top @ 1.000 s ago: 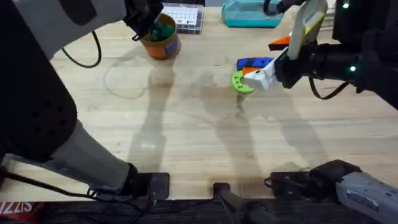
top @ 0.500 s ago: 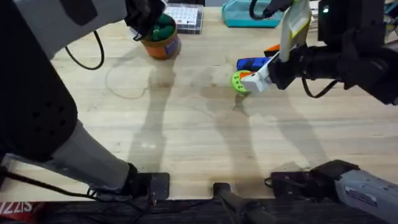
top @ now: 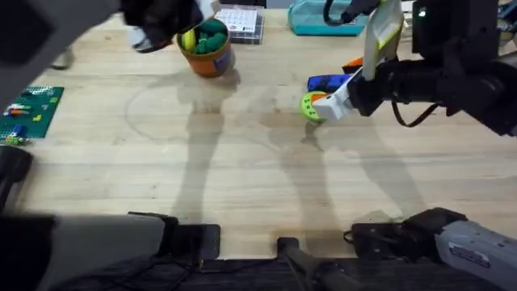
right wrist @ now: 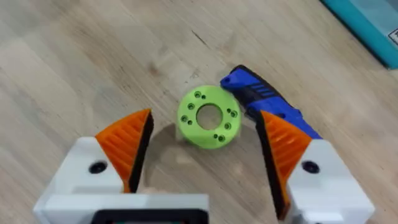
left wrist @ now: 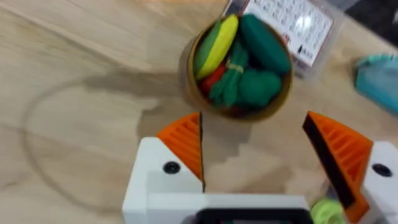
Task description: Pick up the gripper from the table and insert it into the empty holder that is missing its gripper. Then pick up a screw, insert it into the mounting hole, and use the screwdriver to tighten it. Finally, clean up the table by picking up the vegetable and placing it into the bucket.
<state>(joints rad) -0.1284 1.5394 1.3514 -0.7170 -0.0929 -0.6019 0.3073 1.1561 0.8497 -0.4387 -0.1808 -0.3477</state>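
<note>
The left gripper (left wrist: 255,162) hangs above the far left part of the wooden desk (top: 242,162), its orange-padded fingers (left wrist: 185,148) spread wide apart with nothing between them, just beside the bucket (top: 208,50). The bucket stands upright on the desk next to a clear compartment box (top: 239,23), and the vegetable (left wrist: 264,43) lies inside it, dark teal-green, packed against the rim together with a yellow toy piece (left wrist: 216,45), a bit of red, and other green pieces. Seen from overhead, the vegetable (top: 213,37) shows just over the bucket's rim. On the right side, the right gripper (right wrist: 202,146) is low over the desk with its fingers (right wrist: 132,143) open on either side of a lime-green ring (right wrist: 207,116), which lies flat on the wood and touches neither pad. A blue-handled tool (right wrist: 261,102) lies just beside the ring, its end touching or nearly touching the ring's edge. From overhead the ring (top: 310,106) sits right at the right gripper's tip, with the blue tool (top: 329,82) behind it. A teal pouch (top: 323,18) lies at the far edge of the desk, and a green circuit board (top: 28,113) rests near the left edge.
</note>
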